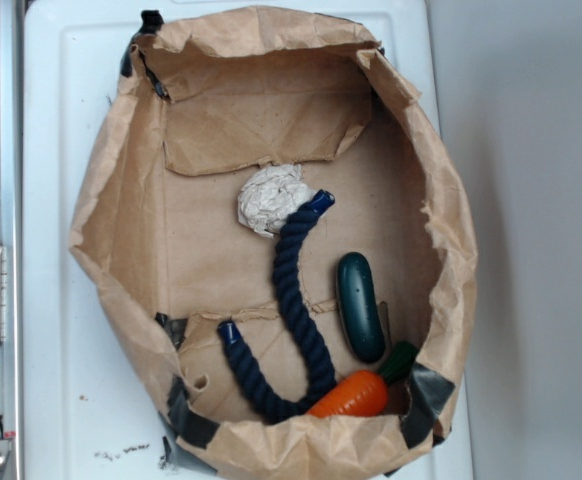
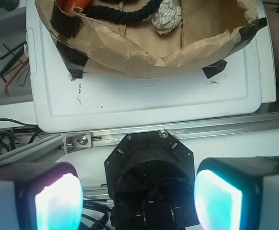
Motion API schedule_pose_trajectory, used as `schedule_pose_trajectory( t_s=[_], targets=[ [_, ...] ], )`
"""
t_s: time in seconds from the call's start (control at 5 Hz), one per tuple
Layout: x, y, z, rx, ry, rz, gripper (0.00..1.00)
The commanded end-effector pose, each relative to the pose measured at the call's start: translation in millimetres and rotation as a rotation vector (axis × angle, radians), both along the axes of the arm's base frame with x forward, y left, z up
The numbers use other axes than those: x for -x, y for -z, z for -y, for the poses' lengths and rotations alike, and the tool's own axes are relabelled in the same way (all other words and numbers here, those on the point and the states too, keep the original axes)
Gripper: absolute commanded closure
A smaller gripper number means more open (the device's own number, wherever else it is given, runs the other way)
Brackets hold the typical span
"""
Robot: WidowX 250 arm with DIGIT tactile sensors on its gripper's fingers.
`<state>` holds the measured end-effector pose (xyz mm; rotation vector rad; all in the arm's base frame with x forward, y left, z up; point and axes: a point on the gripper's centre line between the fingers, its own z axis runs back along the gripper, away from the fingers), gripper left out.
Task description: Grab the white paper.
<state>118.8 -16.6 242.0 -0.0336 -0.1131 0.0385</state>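
The white paper is a crumpled off-white ball lying on the floor of an open brown paper bag, just left of one tip of a dark blue rope. The wrist view shows the white paper at the top, far beyond my gripper. My gripper stands open, its two glowing pads wide apart with nothing between them. It hovers over the robot's black base, outside the bag. The exterior view does not show the gripper.
In the bag also lie a dark green oval toy and an orange carrot toy. The bag sits on a white tray. An aluminium rail runs between tray and base. Loose tools lie at the left.
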Motion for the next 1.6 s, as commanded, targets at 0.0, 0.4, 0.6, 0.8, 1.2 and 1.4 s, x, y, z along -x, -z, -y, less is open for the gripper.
schedule_pose_trajectory(
  t_s=[0.0,0.4,0.6,0.8,1.2,1.4],
  targets=[
    [0,0,0,0.000,0.000,0.000,0.00],
    [-81,15,-24,-0.043,0.062,0.088,0.00],
    [-111,19,-35,-0.056,0.163,0.109,0.00],
    [-132,33,-55,-0.071,0.298,0.148,0.00],
    [-167,83,-69,-0.148,0.410,0.185,0.00],
    [-172,111,-61,-0.161,0.484,0.220,0.00]
  ],
)
